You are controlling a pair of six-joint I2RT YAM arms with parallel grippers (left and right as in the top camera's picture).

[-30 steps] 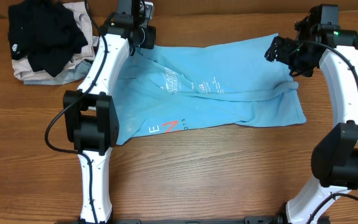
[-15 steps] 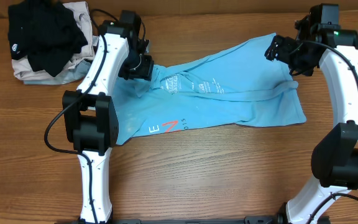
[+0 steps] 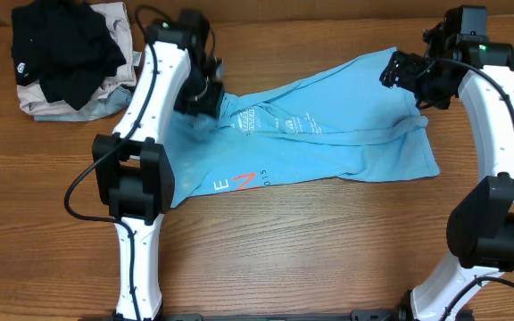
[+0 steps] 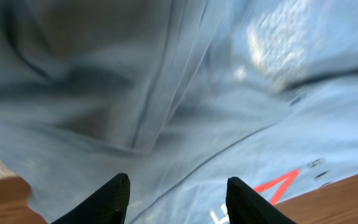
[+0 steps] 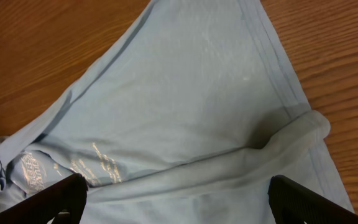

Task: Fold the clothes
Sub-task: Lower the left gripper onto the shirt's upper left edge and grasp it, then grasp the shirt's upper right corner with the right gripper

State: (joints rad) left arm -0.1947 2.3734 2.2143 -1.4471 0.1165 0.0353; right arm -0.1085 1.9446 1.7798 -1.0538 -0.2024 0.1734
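The light sky-blue T-shirt [image 3: 328, 143] lies across the middle of the table, with white lettering and a small red mark [image 3: 246, 181] near its front left. Its far left part is bunched in toward the lettering. My left gripper [image 3: 205, 94] hovers over that bunched fabric. In the left wrist view its fingers [image 4: 179, 199] are apart with nothing between them, and the shirt [image 4: 229, 93] fills the frame. My right gripper [image 3: 398, 71] is over the shirt's far right corner. In the right wrist view its fingers [image 5: 179, 199] are wide open above a fabric ridge [image 5: 185, 106].
A black garment with a small white logo [image 3: 65, 45] lies on beige and pale grey folded garments [image 3: 52, 107] at the far left corner. Bare wooden table [image 3: 328, 250] lies in front of the shirt.
My left gripper has moved from the shirt's far left edge toward me, and the far left part of the shirt has come in toward the lettering. The right arm has not moved.
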